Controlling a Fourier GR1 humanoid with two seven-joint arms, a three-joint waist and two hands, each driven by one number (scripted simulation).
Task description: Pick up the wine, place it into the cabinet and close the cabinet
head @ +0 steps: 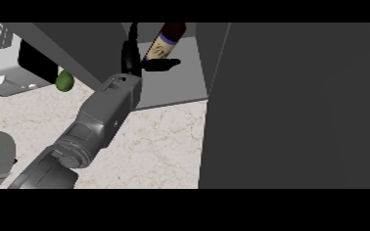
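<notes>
The wine bottle [165,40], dark with a tan label and a blue band, leans to the right inside the open cabinet. My left hand [131,58] has reached into the cabinet just left of the bottle. Its fingers [130,41] point straight up with a small gap to the bottle, and its thumb [162,64] sticks out to the right across the bottle's lower end, hiding the base. The grey forearm [108,107] comes in from the lower left. My right hand does not show.
The open cabinet door [289,107] fills the right side as a large dark panel. Another dark door panel [72,54] slants at the left. A green fruit [65,80] and a pale grey fixture [18,78] lie at the left on the marble counter [159,147].
</notes>
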